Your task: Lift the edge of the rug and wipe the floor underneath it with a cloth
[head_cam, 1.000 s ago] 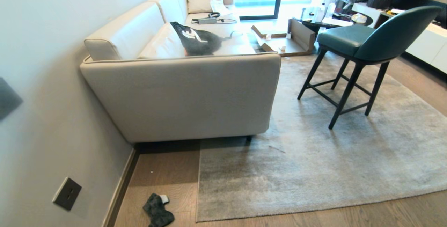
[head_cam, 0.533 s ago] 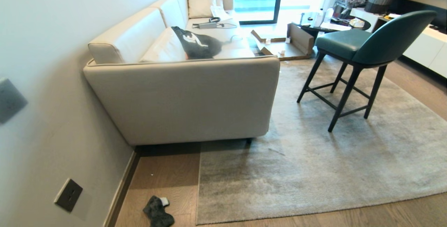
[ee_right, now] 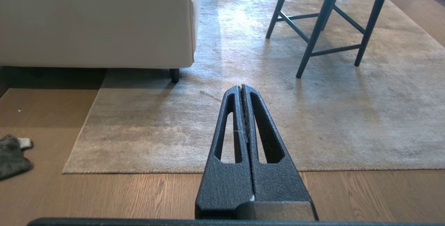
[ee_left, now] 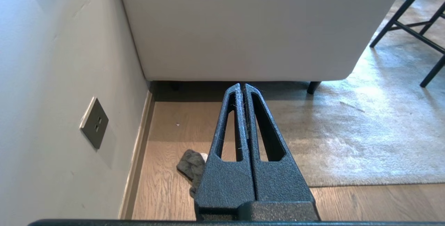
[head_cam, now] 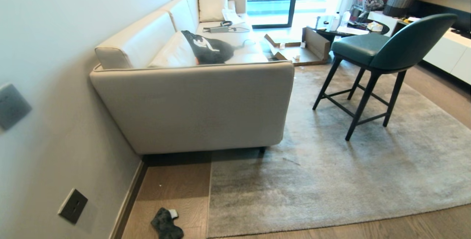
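Lying flat, the rug edge (head_cam: pixel 209 195) is running straight from the sofa (head_cam: pixel 191 106) towards the camera, squaring off at a corner near the bottom of the head view. A strip of bare floor (head_cam: pixel 176 187) is staying open between that border and the wall (head_cam: pixel 55 84), and the cloth (head_cam: pixel 166 224) is sitting crumpled on it, near the rug's corner without touching it. The stool (head_cam: pixel 371 59) is standing on the rug, well apart from the corner. The left gripper (ee_left: pixel 242 86) and right gripper (ee_right: pixel 241 87) are hanging above the floor, fingers pressed together, holding nothing. Neither arm is appearing in the head view; only the wrist views are showing them.
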